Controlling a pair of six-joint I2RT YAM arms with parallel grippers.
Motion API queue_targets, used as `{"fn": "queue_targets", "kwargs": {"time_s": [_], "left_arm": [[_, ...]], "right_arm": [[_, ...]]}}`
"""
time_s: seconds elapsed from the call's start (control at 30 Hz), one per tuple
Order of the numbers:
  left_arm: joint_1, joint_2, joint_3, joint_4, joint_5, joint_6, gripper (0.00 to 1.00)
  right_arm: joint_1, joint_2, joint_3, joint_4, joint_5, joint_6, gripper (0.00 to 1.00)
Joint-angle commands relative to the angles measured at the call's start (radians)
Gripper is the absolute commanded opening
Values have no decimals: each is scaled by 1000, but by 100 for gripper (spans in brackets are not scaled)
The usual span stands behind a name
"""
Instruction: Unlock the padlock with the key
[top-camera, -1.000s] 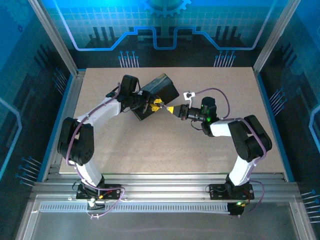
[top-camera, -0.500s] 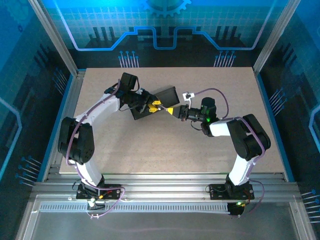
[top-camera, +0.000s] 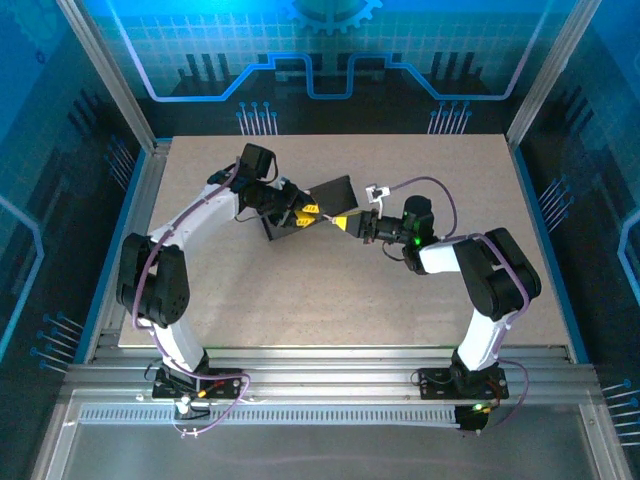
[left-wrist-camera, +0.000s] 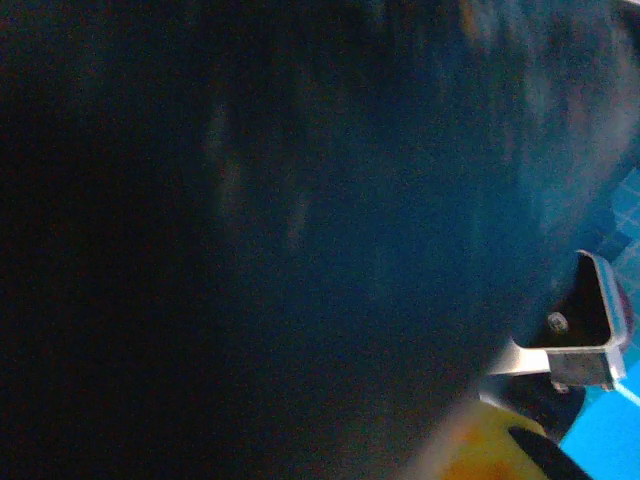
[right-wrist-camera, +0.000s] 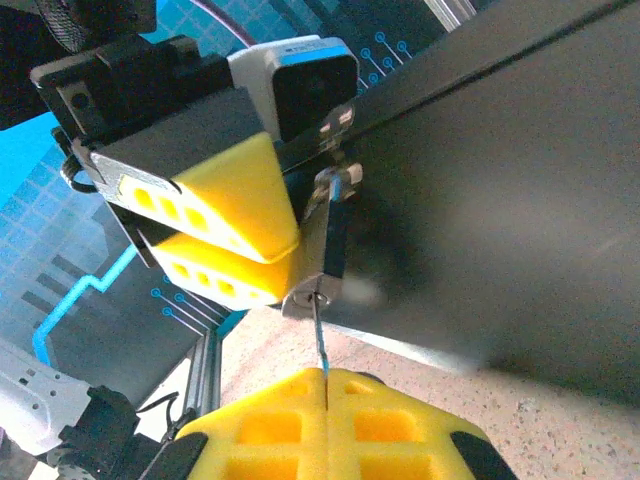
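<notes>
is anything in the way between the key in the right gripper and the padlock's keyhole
Nothing visible. The thin metal key clamped in the right gripper points straight up at the keyhole under the small silver padlock, its tip about at it. The left gripper, holding the padlock, sits off that line.

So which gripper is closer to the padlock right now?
Left. The left gripper grips the padlock itself; the right gripper sits farther off, holding the key that reaches up to its underside.

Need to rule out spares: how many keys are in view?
1. The key is pinched in the right gripper, tip at the padlock. Others could hide behind the box.
</notes>
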Motion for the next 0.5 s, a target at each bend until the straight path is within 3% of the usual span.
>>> {"fn": "queue_targets", "kwargs": {"time_s": [0.0,0.47], "left_arm": [[0,5,33,16,63,-38,9],[6,27,125,-80,15,33,10]], "right_arm": [[8,22,-8,51,4,12,0],[-2,136,60,94,33,132,0]]}}
